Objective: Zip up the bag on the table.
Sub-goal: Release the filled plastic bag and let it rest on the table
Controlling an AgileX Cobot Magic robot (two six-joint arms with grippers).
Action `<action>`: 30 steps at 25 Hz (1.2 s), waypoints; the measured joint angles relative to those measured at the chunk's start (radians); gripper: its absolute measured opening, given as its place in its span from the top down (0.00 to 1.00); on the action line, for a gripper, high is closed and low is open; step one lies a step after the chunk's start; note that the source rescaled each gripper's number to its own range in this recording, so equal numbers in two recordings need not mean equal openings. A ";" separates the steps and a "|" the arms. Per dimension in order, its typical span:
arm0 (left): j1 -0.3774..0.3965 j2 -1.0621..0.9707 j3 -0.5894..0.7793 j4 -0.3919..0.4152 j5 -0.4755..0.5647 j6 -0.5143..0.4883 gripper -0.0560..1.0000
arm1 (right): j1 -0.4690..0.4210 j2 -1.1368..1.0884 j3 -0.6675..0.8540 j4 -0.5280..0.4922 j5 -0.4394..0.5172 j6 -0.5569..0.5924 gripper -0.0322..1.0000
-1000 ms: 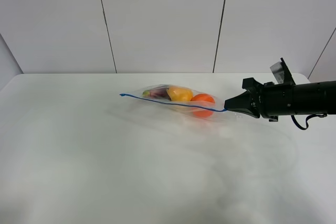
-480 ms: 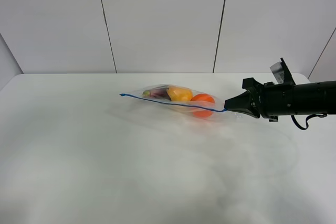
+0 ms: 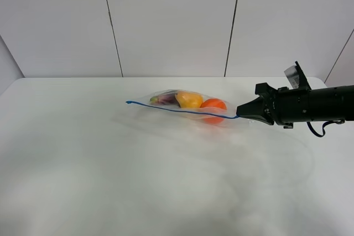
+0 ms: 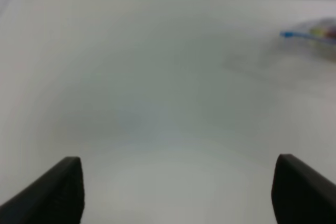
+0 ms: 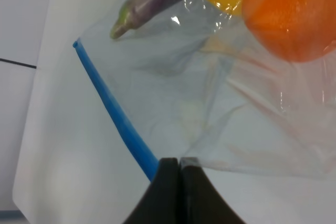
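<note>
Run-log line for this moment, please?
right gripper: fingers shut on blue zipper strip | left gripper: open, off bag | bag on table

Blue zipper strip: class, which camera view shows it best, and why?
The right wrist view: the blue zipper strip is close and sharp, pinched in the shut right end effector. The exterior high view shows its whole length as a thin line; the left wrist view shows only a blurred end.

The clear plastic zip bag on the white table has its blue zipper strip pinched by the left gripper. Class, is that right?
No: the right gripper pinches the blue zipper strip of the clear plastic zip bag; the right wrist view shows it.
</note>
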 joint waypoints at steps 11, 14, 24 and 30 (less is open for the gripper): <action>0.000 -0.019 0.105 0.000 0.002 -0.017 0.14 | 0.000 0.000 0.000 -0.004 -0.001 0.000 0.97; 0.000 -0.023 0.105 0.000 0.002 -0.017 0.14 | 0.000 0.000 0.000 -0.004 -0.001 0.000 0.97; 0.000 -0.024 0.105 0.000 0.002 -0.019 0.14 | 0.000 0.000 0.000 -0.004 -0.001 0.000 0.97; 0.000 -0.024 0.105 0.000 0.002 -0.019 0.14 | 0.000 0.000 0.000 -0.004 -0.001 0.000 0.97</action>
